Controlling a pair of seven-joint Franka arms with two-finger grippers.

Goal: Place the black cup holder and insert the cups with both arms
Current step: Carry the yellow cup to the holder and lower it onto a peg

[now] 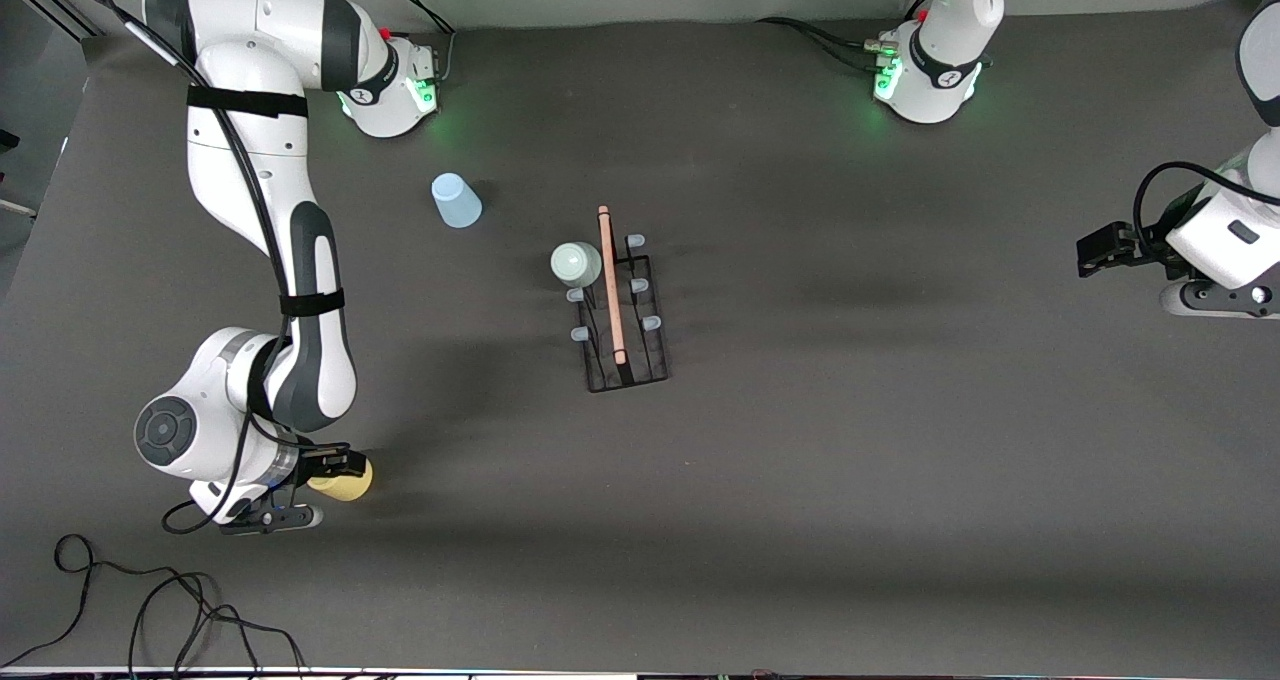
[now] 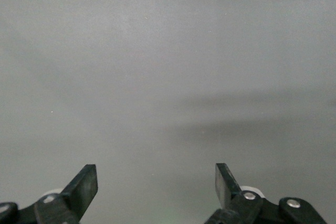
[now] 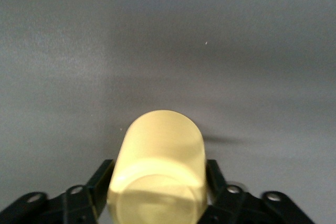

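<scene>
Yellow cup sits between right gripper fingers

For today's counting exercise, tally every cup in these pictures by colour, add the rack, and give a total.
Light blue cup: 1
Mint green cup, on the black cup holder: 1
Yellow cup, between the right gripper fingers: 1
Black cup holder: 1
Total: 4
</scene>
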